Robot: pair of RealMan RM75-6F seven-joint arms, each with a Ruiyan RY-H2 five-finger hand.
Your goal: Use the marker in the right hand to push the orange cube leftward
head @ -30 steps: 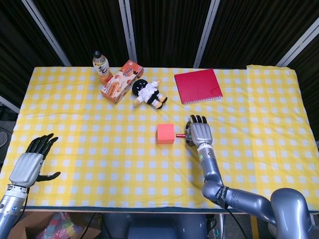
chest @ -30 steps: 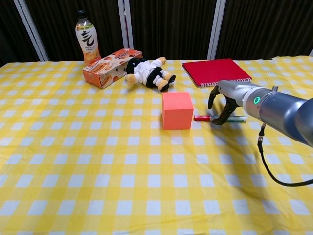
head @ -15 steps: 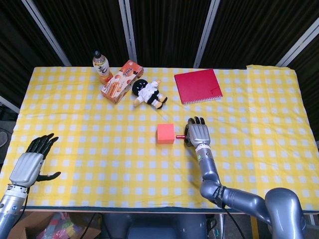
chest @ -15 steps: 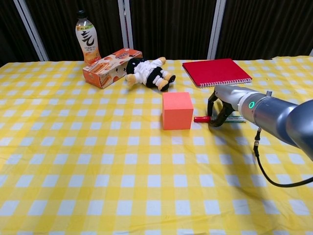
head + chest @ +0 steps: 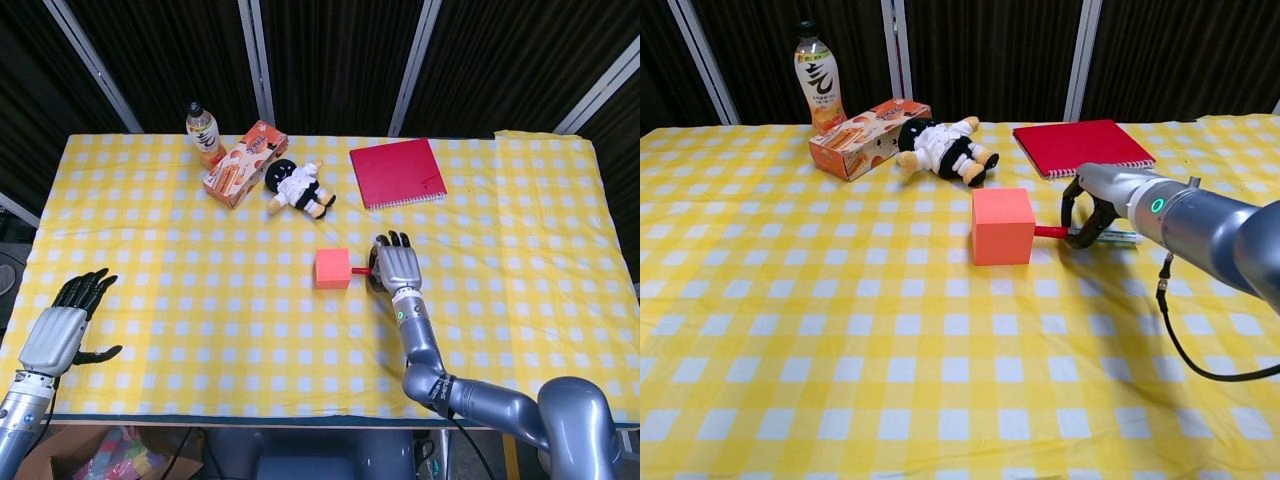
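On the yellow checked tablecloth (image 5: pixel 840 330), the right robot hand (image 5: pixel 1092 215) grips a marker (image 5: pixel 1052 232) lying left-right, red tip meeting the orange cube (image 5: pixel 1001 226).

dark pleated curtain (image 5: pixel 330 60) with pale slanted poles (image 5: pixel 413 65) behind the table (image 5: pixel 150 290).

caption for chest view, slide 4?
Right hand holds a marker, its red tip at the orange cube.

Far edge of my yellow checked tablecloth (image 5: pixel 150 250): drink bottle (image 5: pixel 203 131) upright, touching snack box (image 5: pixel 245 163), plush doll (image 5: pixel 298 187) lying just beside box. Red notebook (image 5: pixel 397 172) flat, further right.
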